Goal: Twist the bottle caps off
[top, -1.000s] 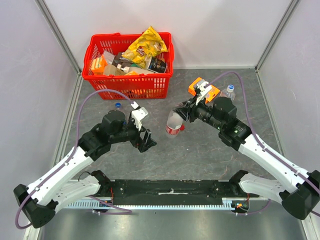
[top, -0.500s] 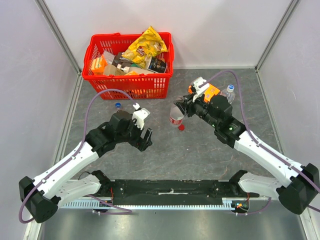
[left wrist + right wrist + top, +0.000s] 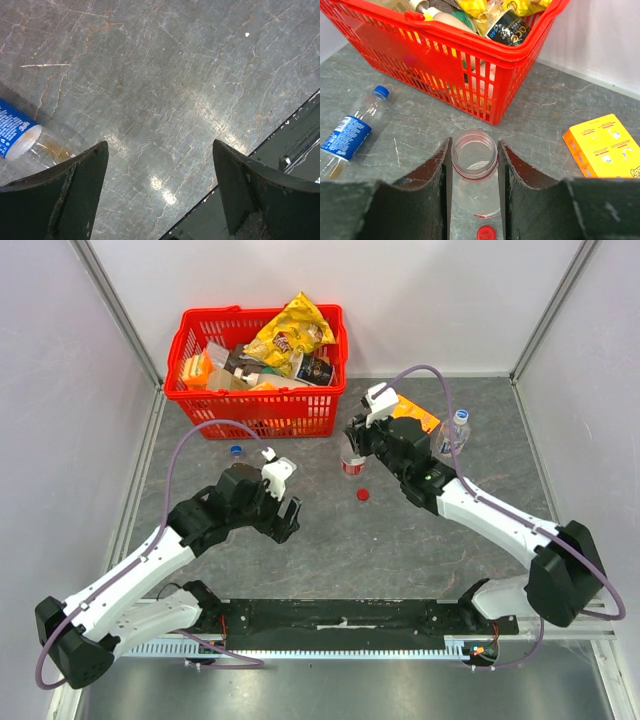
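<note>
My right gripper [image 3: 352, 452] is shut on the neck of the red-labelled bottle [image 3: 349, 466], which is held upright above the table just in front of the basket. In the right wrist view its open, capless mouth [image 3: 474, 152] sits between my fingers [image 3: 432, 175]. The red cap [image 3: 363, 494] lies loose on the table beside it and also shows in the right wrist view [image 3: 486, 233]. The blue-labelled bottle [image 3: 349, 134] lies on its side at the left with its blue cap [image 3: 236, 451] on. A nearly plain bottle [image 3: 455, 432] stands capped at the right. My left gripper [image 3: 285, 522] is open and empty over bare table [image 3: 160, 185].
A red basket [image 3: 255, 412] full of groceries stands at the back. An orange box [image 3: 417, 414] lies flat behind my right arm, next to the plain bottle. A black rail [image 3: 340, 618] runs along the table's near edge.
My right gripper has carried the red-labelled bottle away from me towards the basket. The red cap now lies on the table. My left arm has shifted only slightly.
</note>
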Controlling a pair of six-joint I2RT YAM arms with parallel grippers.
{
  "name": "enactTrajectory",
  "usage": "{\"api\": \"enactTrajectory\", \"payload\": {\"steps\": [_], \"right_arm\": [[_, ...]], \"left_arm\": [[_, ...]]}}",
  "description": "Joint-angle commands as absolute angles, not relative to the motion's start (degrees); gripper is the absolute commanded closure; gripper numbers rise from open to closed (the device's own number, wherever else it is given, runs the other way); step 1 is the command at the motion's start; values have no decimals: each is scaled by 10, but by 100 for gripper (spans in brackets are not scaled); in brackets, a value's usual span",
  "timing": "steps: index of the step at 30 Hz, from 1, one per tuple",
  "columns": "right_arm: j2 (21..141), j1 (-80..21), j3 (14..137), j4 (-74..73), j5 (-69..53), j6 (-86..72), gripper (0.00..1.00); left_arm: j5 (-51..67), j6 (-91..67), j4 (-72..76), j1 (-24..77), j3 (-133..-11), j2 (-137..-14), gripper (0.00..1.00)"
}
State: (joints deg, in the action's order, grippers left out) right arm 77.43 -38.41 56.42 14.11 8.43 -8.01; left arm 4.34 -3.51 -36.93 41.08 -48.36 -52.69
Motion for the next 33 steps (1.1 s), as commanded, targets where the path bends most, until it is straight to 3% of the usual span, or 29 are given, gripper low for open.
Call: {"api": "enactTrajectory", "payload": {"steps": [1, 23, 28, 33], "right_arm": [[814, -385, 605, 172, 118, -95, 100], [850, -382, 547, 214, 166, -132, 98], [835, -381, 515, 233, 156, -132, 72], [817, -381, 506, 231, 151, -132, 52]], "left_arm": [[33, -16, -369, 418, -488, -536, 10], [55, -8, -360, 427, -483, -529, 9], [58, -8, -360, 427, -482, -530, 9], [57, -8, -360, 429, -483, -533, 9]]}}
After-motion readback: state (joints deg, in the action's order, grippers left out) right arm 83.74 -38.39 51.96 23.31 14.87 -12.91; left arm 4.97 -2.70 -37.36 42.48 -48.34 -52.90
